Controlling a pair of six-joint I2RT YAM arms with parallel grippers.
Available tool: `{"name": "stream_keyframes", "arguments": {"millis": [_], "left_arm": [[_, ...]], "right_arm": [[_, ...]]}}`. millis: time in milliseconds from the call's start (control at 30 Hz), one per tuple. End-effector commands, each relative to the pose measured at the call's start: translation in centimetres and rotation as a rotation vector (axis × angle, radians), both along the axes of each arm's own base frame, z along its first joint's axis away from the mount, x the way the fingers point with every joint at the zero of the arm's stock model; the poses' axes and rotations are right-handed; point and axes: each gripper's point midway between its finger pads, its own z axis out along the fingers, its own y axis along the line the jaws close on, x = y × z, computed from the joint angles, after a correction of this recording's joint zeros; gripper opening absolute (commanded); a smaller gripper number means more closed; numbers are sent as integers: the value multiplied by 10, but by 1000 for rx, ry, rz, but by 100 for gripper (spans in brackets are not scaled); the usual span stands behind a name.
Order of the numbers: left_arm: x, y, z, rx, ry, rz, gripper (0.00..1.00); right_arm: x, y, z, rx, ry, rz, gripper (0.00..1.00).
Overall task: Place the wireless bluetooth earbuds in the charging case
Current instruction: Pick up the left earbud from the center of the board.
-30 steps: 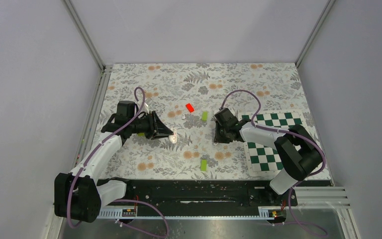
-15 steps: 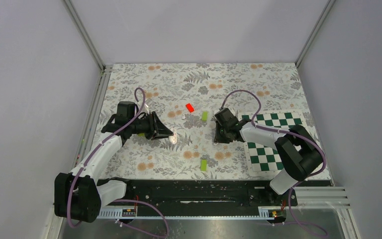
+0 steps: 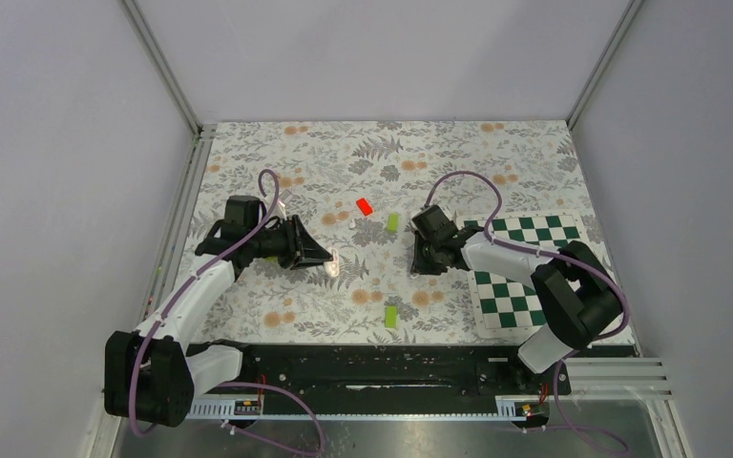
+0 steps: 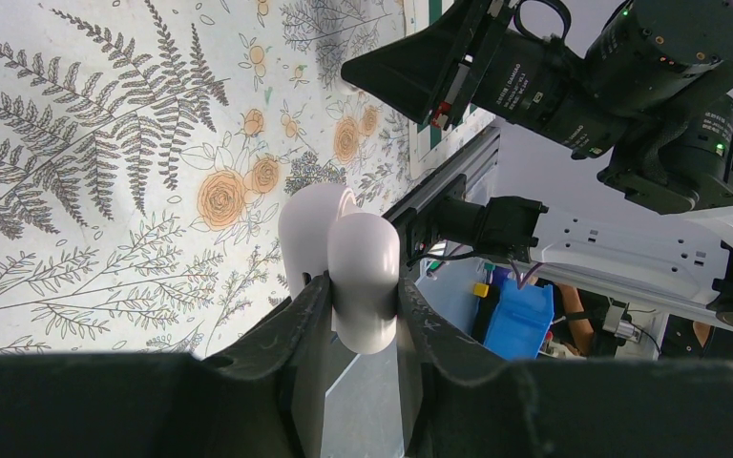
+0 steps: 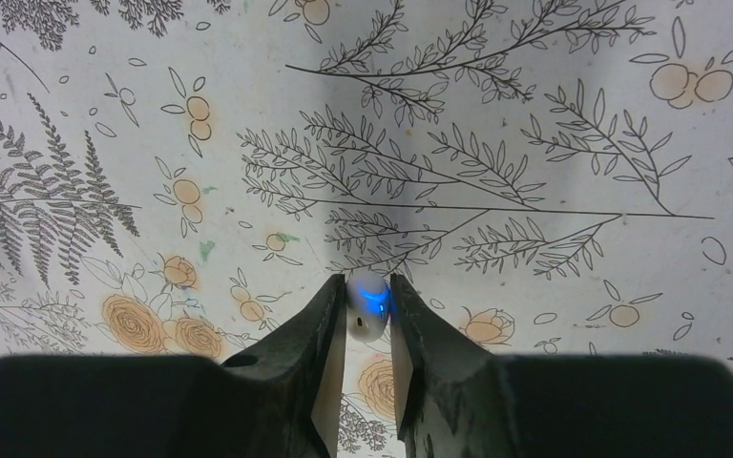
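One tiny white plastic earbud (image 5: 366,307) is clamped in the right fingers (image 5: 317,329); the glossy white rounded charging case (image 4: 363,272) is gripped by the left fingers (image 4: 291,329), well apart; insertion is judged undone.

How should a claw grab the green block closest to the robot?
Pinch the near green block across its two long sides, coming straight down from above. It lies flat on the flowery mat, long and narrow, with bare room along both long sides, so the narrow width is likely the easiest span to close on.
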Motion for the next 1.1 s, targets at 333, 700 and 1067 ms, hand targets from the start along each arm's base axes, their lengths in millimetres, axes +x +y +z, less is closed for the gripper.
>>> {"name": "stream_keyframes", "arguments": {"millis": [333, 700, 1067], "left_arm": [[1, -3, 12, -30, -82, -29, 0], [0, -2, 10, -28, -76, -29, 0], [-1, -2, 10, -28, -79, -28, 0]], "right_arm": [[1, 12, 2, 18, 31, 7, 37], [-1, 14, 6, 56, 20, -13, 37], [-3, 12, 4, 51, 26, -18, 16]]}}
